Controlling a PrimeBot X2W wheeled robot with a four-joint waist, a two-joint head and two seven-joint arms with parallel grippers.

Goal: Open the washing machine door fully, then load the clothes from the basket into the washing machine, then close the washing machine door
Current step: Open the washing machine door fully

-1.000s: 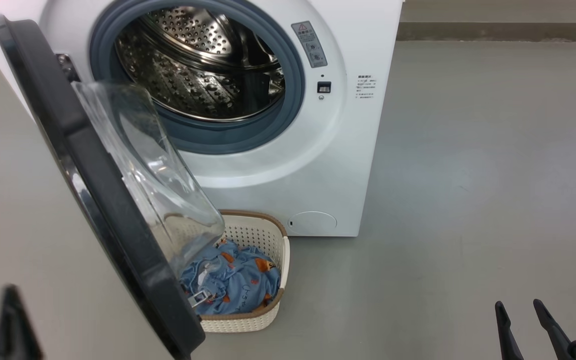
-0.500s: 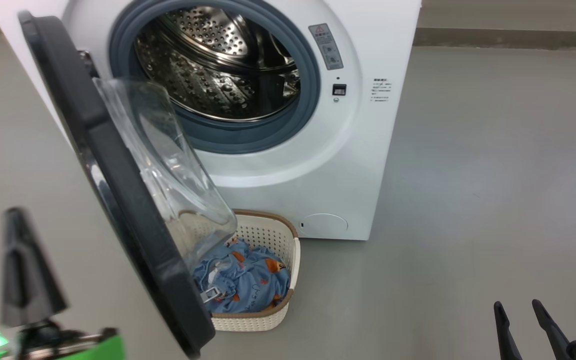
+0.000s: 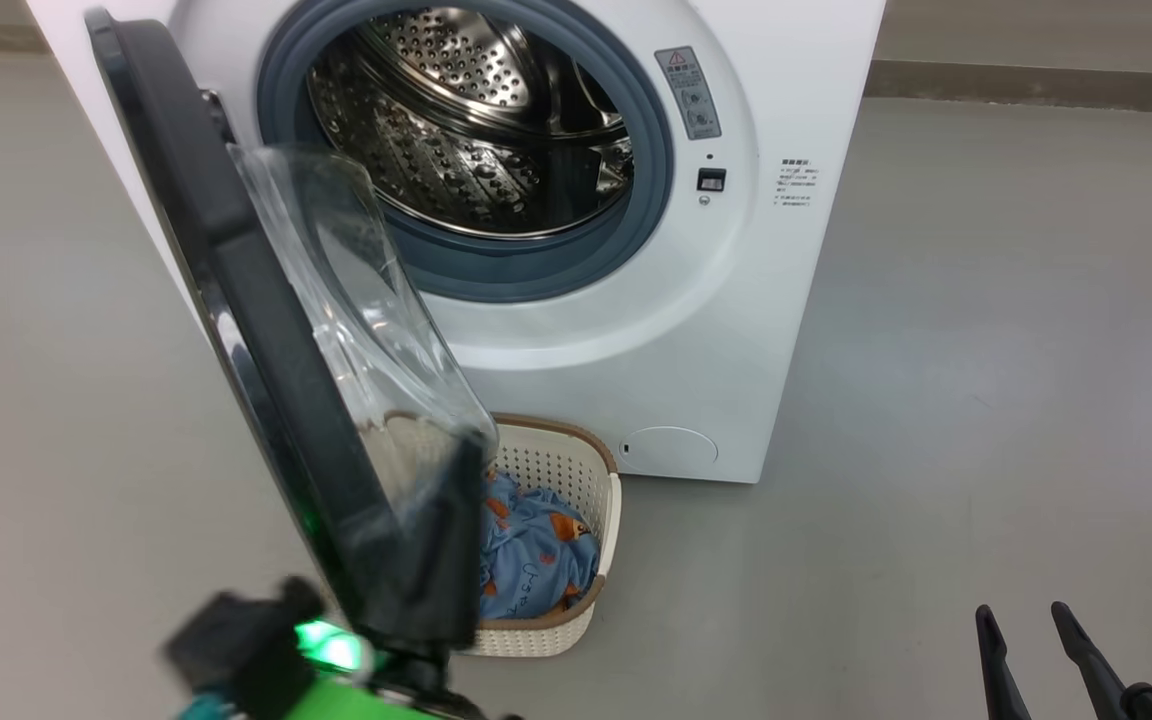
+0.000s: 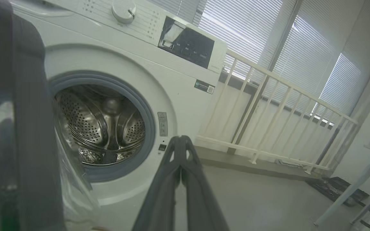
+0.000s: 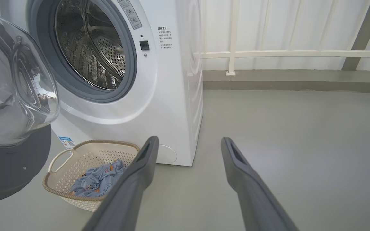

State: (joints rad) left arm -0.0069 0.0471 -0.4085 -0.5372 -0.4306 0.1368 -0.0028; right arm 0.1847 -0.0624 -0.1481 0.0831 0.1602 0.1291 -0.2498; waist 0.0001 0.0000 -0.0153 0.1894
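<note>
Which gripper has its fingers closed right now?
The left gripper: its two fingers meet at the tips. The right gripper has its fingers well apart.

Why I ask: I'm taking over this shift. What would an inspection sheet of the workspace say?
Surface: grey floor, smooth.
Job's things: washing machine, drum looks empty; washing machine door stands open; basket on the floor before the machine; clothes inside the basket.
Clutter: dark flat item on the floor near the white railing, unclear what.
Hands: left hand shut, empty, beside the door; right hand open, empty.
Cables: nothing seen.
Surroundings: white railing, window blinds.
</note>
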